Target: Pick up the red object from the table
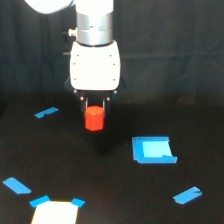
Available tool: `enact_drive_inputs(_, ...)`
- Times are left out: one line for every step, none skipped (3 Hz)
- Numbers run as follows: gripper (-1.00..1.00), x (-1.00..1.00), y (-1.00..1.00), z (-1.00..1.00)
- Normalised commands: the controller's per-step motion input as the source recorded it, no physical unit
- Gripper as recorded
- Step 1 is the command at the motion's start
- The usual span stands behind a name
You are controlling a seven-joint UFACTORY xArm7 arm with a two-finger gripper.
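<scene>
Red block [94,120] hangs from my tool [94,106], its top pinched between the two dark fingers, most of the body sticking out below. It looks clear of the worktop [100,200]; there's a dim patch under it, probably shadow, but contact can't be ruled out from this one view. So my tool is clamped on the block, arm straight above.

Handling guess: small, rigid, light, likely plastic or wood. Faceted sides, so flat faces give better purchase than edges. The grip is high on the block, only the upper part caught, so it could pivot or slip if jolted. A lower hold across two opposite flats would be safer.

Around it: blue square [152,150] near right, tape strip [46,112] left, another strip [187,195] near right, one [16,185] near left, pale patch [55,212] at the near edge.
</scene>
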Motion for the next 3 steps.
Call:
enact_drive_inputs(-1.00,-0.38,-0.17,0.94)
enact_drive_inputs(-1.00,0.28,-0.40,1.00)
enact_drive_inputs(-0.91,0.02,-0.19,0.79)
